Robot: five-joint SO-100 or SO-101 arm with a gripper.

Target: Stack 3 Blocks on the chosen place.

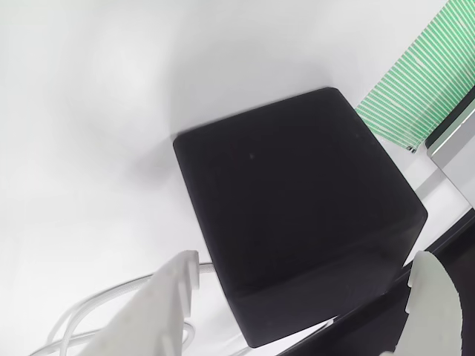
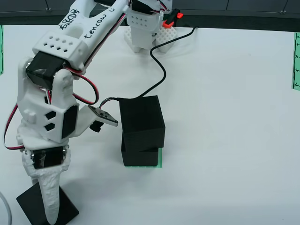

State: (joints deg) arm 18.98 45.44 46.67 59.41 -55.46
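In the view from above, two black blocks stand stacked mid-table: the upper block (image 2: 141,121) sits slightly askew on the lower block (image 2: 139,157). A thin edge of the green-striped chosen place (image 2: 161,157) shows beside the lower one. A third black block (image 2: 32,202) rests on the table at the bottom left, and my gripper (image 2: 49,206) points down over it. In the view that rides on the gripper, this block (image 1: 297,215) lies between my white fingers (image 1: 174,297). The gripper (image 1: 304,259) is open, with its fingers on either side of the block.
A green striped patch (image 1: 415,81) edged by a grey strip lies past the block at the table's edge. Green strips (image 2: 296,61) mark the table's sides. A black cable (image 2: 159,65) runs from the table's far edge to the gripper camera. A pale cable (image 1: 74,311) curves nearby.
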